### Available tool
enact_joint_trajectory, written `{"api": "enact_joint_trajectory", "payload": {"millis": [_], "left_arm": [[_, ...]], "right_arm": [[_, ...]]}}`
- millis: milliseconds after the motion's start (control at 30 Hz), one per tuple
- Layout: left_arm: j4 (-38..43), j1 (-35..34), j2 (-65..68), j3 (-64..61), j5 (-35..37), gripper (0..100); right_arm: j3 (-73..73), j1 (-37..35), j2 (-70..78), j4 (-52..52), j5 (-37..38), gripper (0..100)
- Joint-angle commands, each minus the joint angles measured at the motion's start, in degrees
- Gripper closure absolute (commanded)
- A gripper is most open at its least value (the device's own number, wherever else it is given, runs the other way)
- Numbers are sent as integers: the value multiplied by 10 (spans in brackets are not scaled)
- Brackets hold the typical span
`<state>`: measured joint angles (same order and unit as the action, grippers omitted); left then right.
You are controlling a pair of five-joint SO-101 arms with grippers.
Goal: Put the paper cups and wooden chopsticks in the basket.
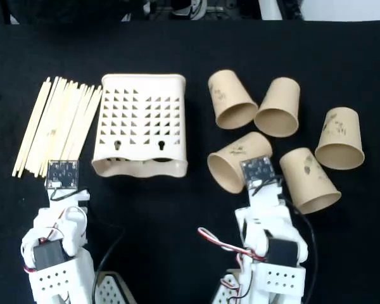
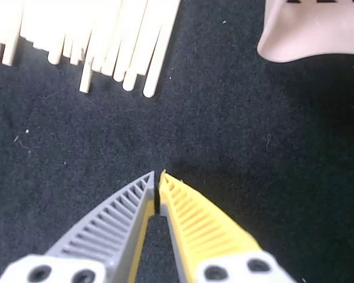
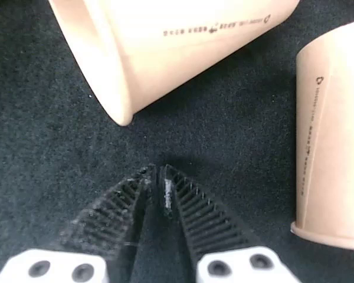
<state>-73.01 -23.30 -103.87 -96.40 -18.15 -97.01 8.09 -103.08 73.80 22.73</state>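
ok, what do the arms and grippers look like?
Left arm and right arm are white shells with black servos and red, white and black cables. Left gripper: one grey and one yellow ribbed finger. Right gripper: both ribbed fingers black. White bases with screw holes.

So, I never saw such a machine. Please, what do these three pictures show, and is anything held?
Two small robot arms stand at a black table. One picture looks down from above; the other two come from cameras on the arms' wrists. On the table lie wooden chopsticks, a white basket and five tipped paper cups. The left gripper, near the chopsticks, and the right gripper, near the cups, are shut and hold nothing.
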Motion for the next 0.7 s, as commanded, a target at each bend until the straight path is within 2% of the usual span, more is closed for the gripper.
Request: {"api": "enact_joint_trajectory", "payload": {"millis": [0, 500, 667], "left_arm": [[-3, 0, -4, -10, -4, 970], [-3, 0, -4, -10, -4, 969], [-3, 36, -4, -10, -3, 968]], "right_arm": [[5, -4, -37, 2, 2, 969], [5, -4, -37, 2, 2, 969], [5, -8, -37, 2, -2, 969]]}}
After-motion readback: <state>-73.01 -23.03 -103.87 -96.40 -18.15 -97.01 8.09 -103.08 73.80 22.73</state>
